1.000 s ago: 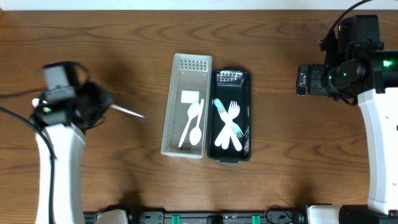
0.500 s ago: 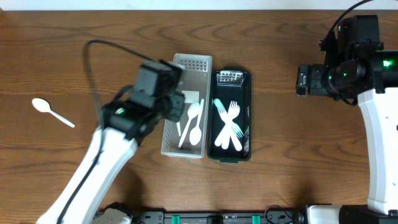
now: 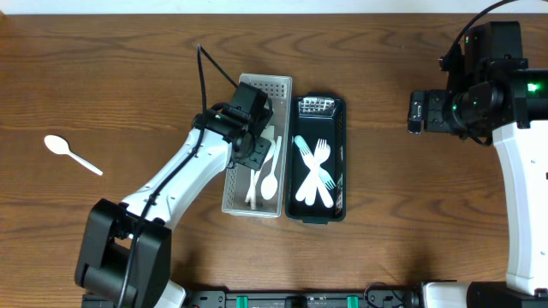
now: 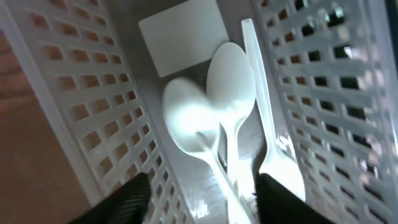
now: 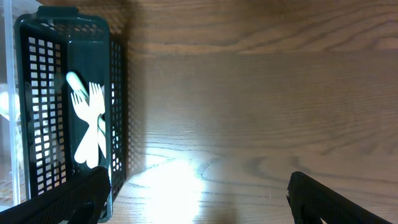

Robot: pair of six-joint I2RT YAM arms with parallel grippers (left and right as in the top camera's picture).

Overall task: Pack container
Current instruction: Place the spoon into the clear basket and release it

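The white slotted basket (image 3: 229, 190) holds white plastic spoons (image 3: 268, 180). In the left wrist view two spoon bowls (image 4: 230, 81) lie side by side and a third spoon (image 4: 256, 74) lies along the basket's right wall (image 4: 323, 93). My left gripper (image 3: 253, 152) hangs low inside this basket, open (image 4: 205, 199), with spoon handles running loose between its fingers. The black basket (image 3: 341, 111) beside it holds white forks (image 3: 315, 171). One more white spoon (image 3: 60, 145) lies on the table far left. My right gripper (image 3: 417, 111) hovers open (image 5: 199, 199) over bare wood, right of the black basket (image 5: 118, 93).
A white label card (image 4: 183, 34) lies flat at the far end of the white basket. The forks (image 5: 89, 124) show through the right wrist view. Both baskets stand side by side, touching, at the table's middle.
My left arm swung from the far left to over the white basket with a spoon, lowered into it and opened its jaws. The right arm has not moved.
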